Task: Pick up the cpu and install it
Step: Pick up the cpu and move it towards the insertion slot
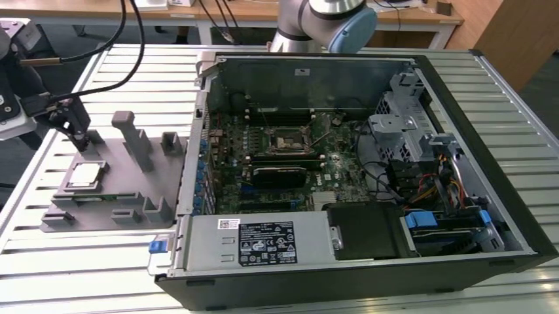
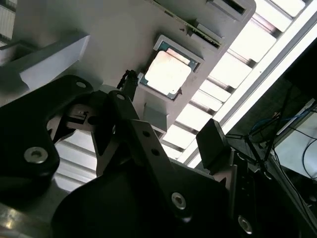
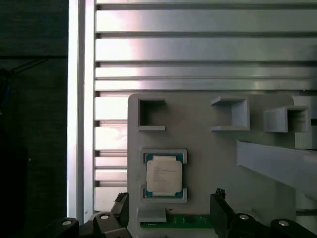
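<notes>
At the exterior view's left, a grey tray (image 1: 131, 184) holds the cpu (image 1: 85, 174) in its recess; the gripper (image 1: 81, 139) hovers above, fingers spread, empty. An open computer case (image 1: 306, 82) shares the slatted table (image 1: 88, 268).

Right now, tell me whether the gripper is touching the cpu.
Apart: the first wrist view shows bare grey tray between the cpu and both fingers.

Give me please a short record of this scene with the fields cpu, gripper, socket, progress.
cpu: lying flat in a recess of the grey holder, on the exterior view's left of the computer case
gripper: open, above the holder, near the cpu, not touching it
socket: inside the case, looks empty
progress: cpu not yet picked up
</notes>
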Robot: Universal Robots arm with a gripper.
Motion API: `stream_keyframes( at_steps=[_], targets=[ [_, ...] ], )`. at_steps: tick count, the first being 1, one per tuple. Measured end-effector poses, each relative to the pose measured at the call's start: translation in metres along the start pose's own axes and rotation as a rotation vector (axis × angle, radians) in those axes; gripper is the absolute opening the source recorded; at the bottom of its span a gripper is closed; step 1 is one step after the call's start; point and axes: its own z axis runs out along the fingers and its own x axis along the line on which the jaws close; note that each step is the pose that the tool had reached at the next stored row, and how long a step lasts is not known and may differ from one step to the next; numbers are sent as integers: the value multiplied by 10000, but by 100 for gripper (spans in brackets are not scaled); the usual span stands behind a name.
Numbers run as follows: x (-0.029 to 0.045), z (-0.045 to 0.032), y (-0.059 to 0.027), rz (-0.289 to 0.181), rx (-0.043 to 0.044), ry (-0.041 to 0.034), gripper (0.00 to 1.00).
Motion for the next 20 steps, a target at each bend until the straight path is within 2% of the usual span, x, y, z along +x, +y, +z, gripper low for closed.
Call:
stream_keyframes(
  at_steps=[6, 11, 20],
  targets=[
    [2, 110, -6, 3, 1, 57, 75],
    [2, 154, -7, 4, -16, 59, 75],
    [1, 314, -15, 92, -27, 56, 75]
  ],
)
